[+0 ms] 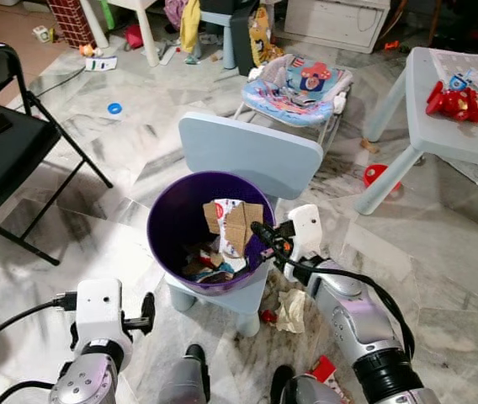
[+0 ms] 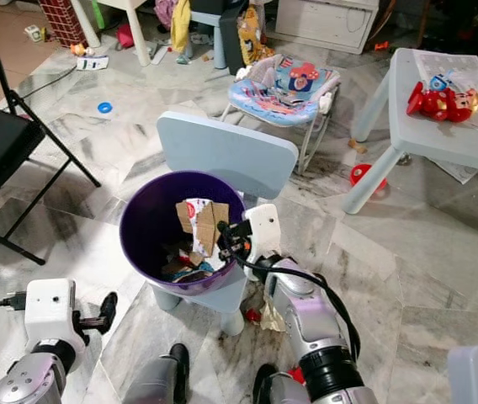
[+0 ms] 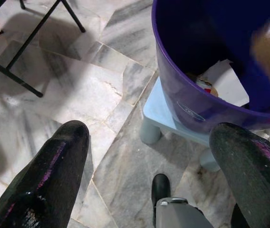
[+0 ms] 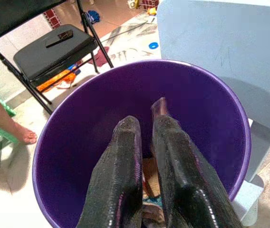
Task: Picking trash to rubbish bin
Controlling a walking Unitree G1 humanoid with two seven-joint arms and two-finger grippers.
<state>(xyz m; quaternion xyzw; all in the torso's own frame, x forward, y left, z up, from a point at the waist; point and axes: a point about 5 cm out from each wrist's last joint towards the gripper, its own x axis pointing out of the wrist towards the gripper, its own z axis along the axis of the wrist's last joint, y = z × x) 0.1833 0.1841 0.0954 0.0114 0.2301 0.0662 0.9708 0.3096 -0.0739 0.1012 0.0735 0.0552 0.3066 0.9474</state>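
Trouble is likeliest at the bin point(image 1: 167, 220), which is perching on a small blue chair point(image 1: 252, 153) — a nudge from the right end effector point(image 1: 260, 231) could be tipping it off. That end effector is reaching over the rim, fingers nearly closed and holding a piece of cardboard point(image 1: 237, 224) over the inside of the bin. Crumpled paper point(image 1: 291, 310) is sitting on the floor beside the chair leg. The left end effector point(image 3: 147, 168) is hanging wide open and empty, low beside the bin.
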